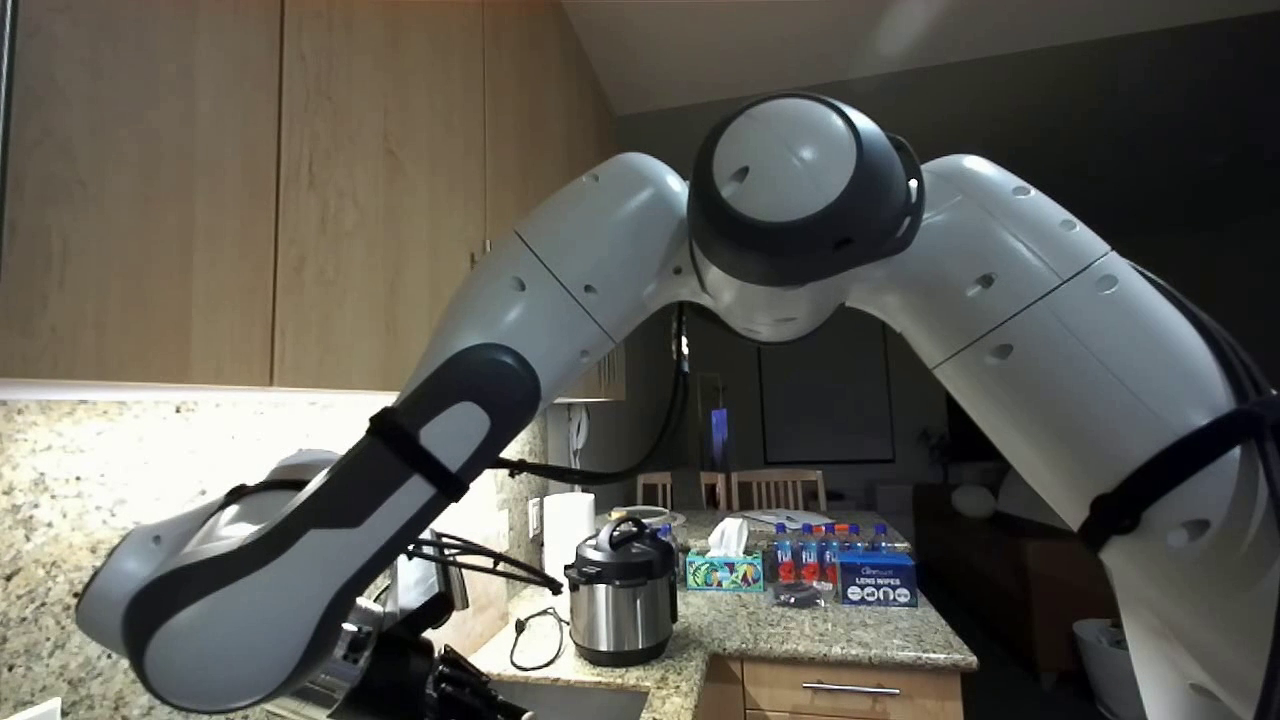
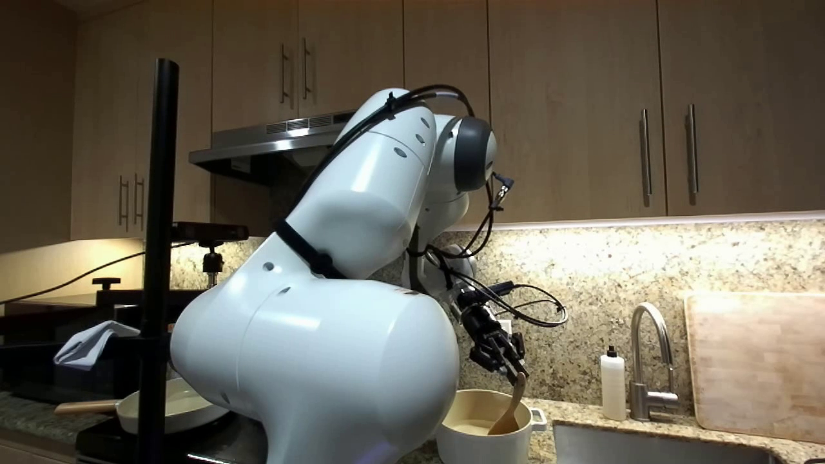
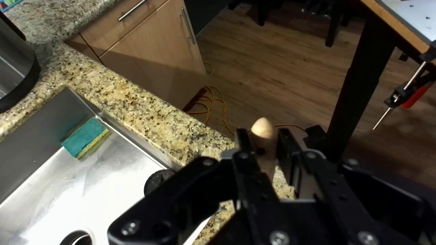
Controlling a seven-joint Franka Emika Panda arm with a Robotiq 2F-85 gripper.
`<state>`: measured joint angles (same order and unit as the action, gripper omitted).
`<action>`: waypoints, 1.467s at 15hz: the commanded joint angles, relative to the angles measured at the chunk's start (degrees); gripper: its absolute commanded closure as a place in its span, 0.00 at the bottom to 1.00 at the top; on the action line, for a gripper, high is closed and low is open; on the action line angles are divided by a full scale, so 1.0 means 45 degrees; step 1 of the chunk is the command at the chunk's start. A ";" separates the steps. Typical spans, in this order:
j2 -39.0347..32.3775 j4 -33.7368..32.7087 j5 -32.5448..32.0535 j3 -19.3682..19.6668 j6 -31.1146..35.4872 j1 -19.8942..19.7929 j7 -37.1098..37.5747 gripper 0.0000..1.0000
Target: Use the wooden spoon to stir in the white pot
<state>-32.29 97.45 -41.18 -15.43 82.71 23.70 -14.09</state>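
Note:
The white pot stands on the counter beside the sink, with a cream inside and a side handle. It is out of view in the wrist view. The wooden spoon leans in the pot, its bowl end down inside and its handle rising above the right rim. My gripper is above the pot, fingers pointing down at the handle's top. In the wrist view the gripper has its fingers closed on both sides of the spoon's handle end. In an exterior view the gripper is partly cut off at the bottom edge.
The sink lies right of the pot, with a faucet, a white bottle and a cutting board behind. A sponge lies in it. A pan and a steel cooker stand farther off.

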 commanded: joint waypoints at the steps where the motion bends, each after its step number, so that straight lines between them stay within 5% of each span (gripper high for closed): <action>1: -0.0156 -0.0596 -0.0057 -0.0089 -0.0056 0.0166 0.0258 0.92; 8: -0.0768 -0.1519 -0.0121 -0.0170 0.0137 0.0706 0.0190 0.92; 22: -0.0385 0.1401 0.0300 -0.0119 0.2157 -0.0302 0.0117 0.92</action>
<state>-35.90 99.00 -40.76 -16.00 90.11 24.45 -13.44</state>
